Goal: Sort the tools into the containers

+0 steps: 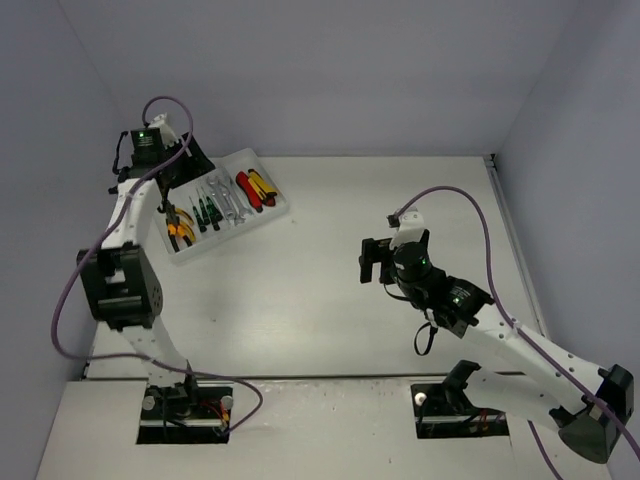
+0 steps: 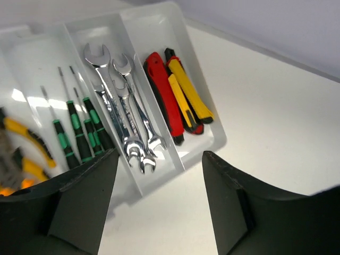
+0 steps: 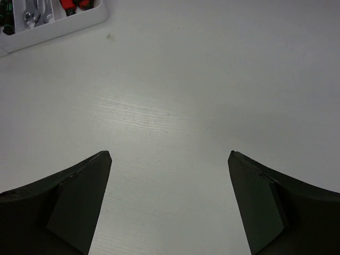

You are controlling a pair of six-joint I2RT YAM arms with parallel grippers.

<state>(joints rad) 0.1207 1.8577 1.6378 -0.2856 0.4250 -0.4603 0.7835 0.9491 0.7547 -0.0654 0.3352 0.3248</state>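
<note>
We see the tray at the far left of the bench, set at a slant. It is white and translucent, with four long compartments side by side. In the left wrist view they hold, from left to right, orange-and-yellow pliers, thin green-and-black screwdrivers, silver wrenches, and red and yellow knives lying together.

The left gripper hangs at the left end of the tray, to the left of the wrenches and knives. Its fingers stand wide apart, with nothing between them and nothing touching them.

The right gripper is well apart from the tray, over bare bench near the middle. It is also spread wide and holds nothing.

The bench is flat and white with faint marks. Pale grey-violet walls close it in at the back and on both sides.
</note>
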